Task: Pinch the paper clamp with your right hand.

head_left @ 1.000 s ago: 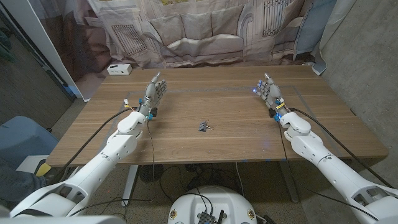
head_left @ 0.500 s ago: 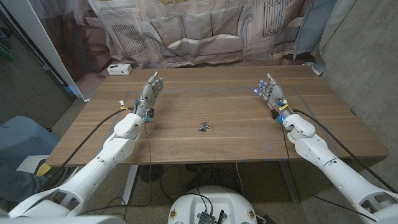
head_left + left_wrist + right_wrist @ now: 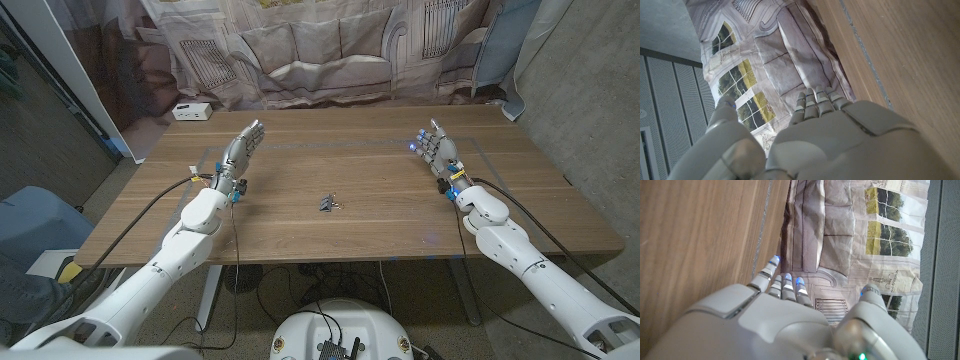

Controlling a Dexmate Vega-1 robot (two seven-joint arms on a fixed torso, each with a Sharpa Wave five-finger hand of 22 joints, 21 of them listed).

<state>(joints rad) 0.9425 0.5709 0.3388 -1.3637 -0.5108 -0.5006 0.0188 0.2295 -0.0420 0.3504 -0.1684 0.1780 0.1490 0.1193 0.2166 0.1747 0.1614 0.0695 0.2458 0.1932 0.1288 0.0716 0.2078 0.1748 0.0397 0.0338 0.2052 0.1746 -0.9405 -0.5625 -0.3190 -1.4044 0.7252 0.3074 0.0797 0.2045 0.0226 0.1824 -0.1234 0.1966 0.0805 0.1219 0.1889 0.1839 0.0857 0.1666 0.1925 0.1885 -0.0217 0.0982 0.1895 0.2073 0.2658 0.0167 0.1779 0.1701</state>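
A small dark metal paper clamp [image 3: 328, 204] lies on the wooden table [image 3: 380, 225], near its middle and toward the front. My right hand [image 3: 434, 151] stands open on the right side of the table, fingers pointing away from me, well to the right of the clamp and holding nothing. My left hand [image 3: 240, 152] is open on the left side, fingers stretched out, also empty. The right wrist view has the back of my right hand [image 3: 775, 320] with blue-lit fingertips; the left wrist view has the back of my left hand [image 3: 830, 140].
A small white box [image 3: 190, 112] sits at the table's far left corner. A printed cloth backdrop [image 3: 320, 50] hangs behind the table. Black cables run along both arms.
My left hand has tilted and shifted slightly left and forward, fingers slightly less extended. The right hand has edged slightly right. The clamp has not moved.
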